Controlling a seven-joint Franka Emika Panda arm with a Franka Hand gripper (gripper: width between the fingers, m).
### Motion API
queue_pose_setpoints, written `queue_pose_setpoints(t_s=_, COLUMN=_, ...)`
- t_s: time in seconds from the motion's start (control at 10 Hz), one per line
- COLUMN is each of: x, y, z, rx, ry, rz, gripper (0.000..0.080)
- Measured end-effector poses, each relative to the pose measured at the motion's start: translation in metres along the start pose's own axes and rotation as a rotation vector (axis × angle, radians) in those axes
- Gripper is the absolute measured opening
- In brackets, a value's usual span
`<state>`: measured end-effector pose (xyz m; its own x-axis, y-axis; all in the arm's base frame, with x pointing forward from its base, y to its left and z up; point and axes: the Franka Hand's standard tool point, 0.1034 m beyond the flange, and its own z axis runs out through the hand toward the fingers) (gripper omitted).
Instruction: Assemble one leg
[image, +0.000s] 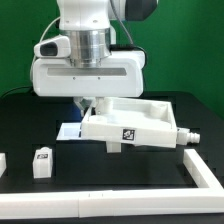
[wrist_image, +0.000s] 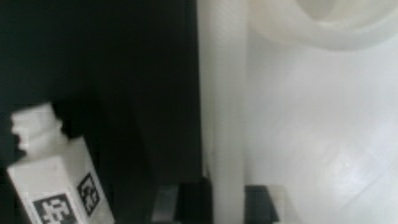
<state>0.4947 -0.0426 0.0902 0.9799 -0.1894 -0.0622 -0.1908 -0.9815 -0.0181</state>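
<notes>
White panel (image: 140, 122) in blurred, cut-off hand (wrist_image: 226, 202)

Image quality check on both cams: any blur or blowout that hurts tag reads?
Exterior view: evenly lit and fairly sharp; the tag on the panel held by the gripper shows distinct edges, with no strong glare. Wrist view: out of focus throughout; the panel is washed out to near-featureless white, and the tag on the leg is smeared, probably hard to decode.
</notes>
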Motion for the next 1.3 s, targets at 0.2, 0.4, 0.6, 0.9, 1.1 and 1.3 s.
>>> queue_pose_setpoints(t_s=0.2, x=-0.001, y=0.000, z=0.001, rx=0.000, ry=-0.002, rz=-0.001, gripper=0.0051)
queue_pose_setpoints(t_s=0.4, x=0.014, y=-0.007, z=0.016, rx=-0.006, ry=-0.004, rz=-0.028, gripper=0.0051)
queue_pose_setpoints(t_s=0.6, x=0.044, y=-0.031, z=0.030, rx=-0.011, ry=0.034, rz=-0.104, gripper=0.0051)
queue_pose_setpoints(t_s=0.9, x=0.047, y=-0.035, z=0.034, rx=-0.009, ry=0.060, rz=-0.173, gripper=0.0051)
queue_pose_setpoints(t_s=1.1, x=0.047, y=-0.035, z=0.036, rx=-0.010, ry=0.057, rz=-0.174, gripper=0.0051)
queue_pose_setpoints(t_s=1.3, x=0.054, y=-0.032, z=0.046, rx=-0.012, ry=0.051, rz=-0.180, gripper=0.0051)
